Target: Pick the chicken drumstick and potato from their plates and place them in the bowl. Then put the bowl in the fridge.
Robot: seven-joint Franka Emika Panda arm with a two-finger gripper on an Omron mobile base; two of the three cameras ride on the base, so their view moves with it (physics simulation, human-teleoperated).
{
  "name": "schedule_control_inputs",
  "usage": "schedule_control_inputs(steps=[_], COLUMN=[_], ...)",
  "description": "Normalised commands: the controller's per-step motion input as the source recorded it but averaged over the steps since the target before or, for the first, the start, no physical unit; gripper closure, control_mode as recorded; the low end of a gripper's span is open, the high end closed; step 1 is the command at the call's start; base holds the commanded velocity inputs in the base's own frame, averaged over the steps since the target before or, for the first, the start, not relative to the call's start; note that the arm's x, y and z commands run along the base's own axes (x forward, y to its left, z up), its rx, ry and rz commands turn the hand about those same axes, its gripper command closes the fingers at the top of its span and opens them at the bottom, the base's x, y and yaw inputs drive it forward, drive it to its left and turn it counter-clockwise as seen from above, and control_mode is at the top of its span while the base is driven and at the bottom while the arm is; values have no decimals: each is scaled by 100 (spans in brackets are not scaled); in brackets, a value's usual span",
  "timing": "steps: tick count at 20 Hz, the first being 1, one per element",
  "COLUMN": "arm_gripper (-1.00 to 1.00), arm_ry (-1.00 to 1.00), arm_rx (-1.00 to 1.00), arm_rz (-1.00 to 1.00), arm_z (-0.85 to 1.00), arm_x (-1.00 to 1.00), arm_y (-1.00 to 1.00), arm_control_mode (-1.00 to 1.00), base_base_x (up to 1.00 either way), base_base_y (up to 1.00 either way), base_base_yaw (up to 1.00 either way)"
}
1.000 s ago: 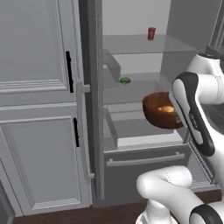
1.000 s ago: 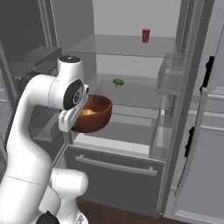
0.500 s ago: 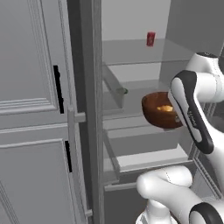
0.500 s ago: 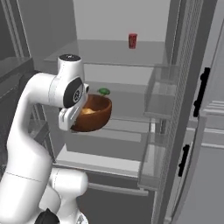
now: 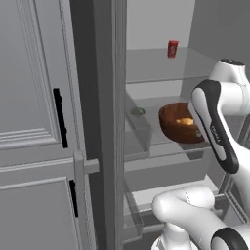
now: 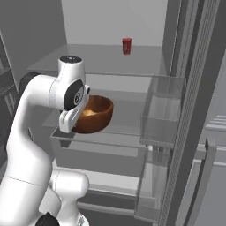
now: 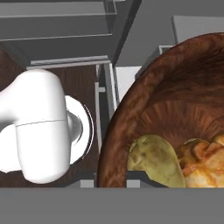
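We see the deep round reddish-brown glossy bowl (image 5: 181, 122) carried in the air in front of the open tall grey fridge (image 6: 132, 88), above its clear glass shelf (image 6: 123, 126). Inside the bowl lie the olive-brown oval potato (image 7: 155, 159) and the golden-orange lumpy chicken drumstick (image 7: 203, 164), touching each other. The gripper is at the bowl's rim, with its fingers closed on it, holding the bowl up. A small red can (image 6: 127, 46) stands on the upper shelf. Compared with half a second ago, the fridge looks nearer in both base views, while the bowl stays at the same place beside the arm.
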Motion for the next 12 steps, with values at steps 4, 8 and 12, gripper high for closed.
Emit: schedule_control_inputs(steps=[4,8,12], arm_gripper=[100,100,100], arm_ry=[0,0,0], arm_rx=[0,0,0], arm_rz=[0,0,0], arm_z=[0,0,-68], arm_x=[0,0,28], arm_y=[0,0,-34], arm_control_mode=[100,100,-100], base_base_x=[26,18,0], base_base_y=[-20,-39,0], base_base_yaw=[-8,0,0])
